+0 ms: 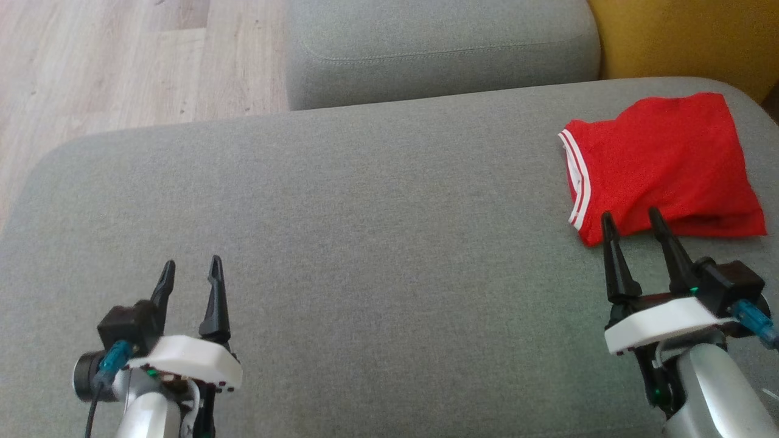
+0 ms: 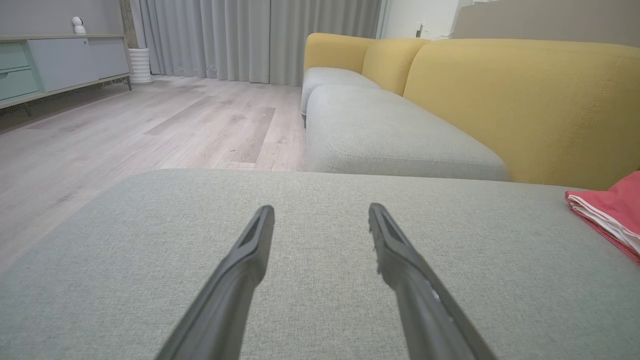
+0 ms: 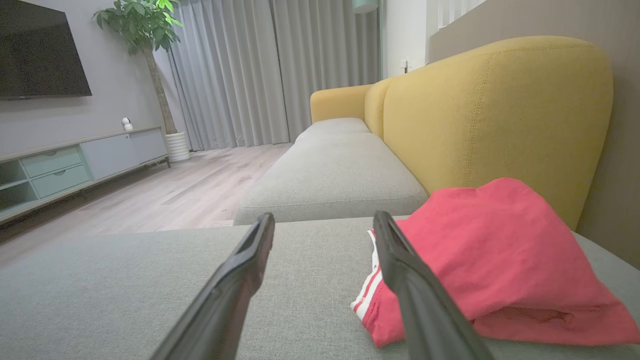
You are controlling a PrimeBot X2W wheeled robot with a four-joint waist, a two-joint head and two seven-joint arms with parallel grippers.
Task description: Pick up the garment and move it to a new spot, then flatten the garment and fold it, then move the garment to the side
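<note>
- Head view: a folded red knit garment with white-striped trim (image 1: 660, 164) lay at the far right of a broad grey woven seat cushion (image 1: 365, 213) with rounded corners. The left gripper (image 1: 192, 263) hovered released, well apart from it. The right gripper (image 1: 630, 213), also spread and grasping nothing, had its tips at the garment's near edge. Pale wood-plank floor (image 1: 122, 61) lay beyond.
- Left wrist view: the left gripper (image 2: 321, 209) showed its tapered dark fingers parted over the weave. The garment (image 2: 615, 210) showed layered edges beside a mustard fabric backrest (image 2: 525, 100), with grey pleated curtains (image 2: 250, 35) behind.
- Right wrist view: the right gripper (image 3: 324, 216) was parted, and the softly mounded garment (image 3: 490, 250) lay just beside one finger.
</note>
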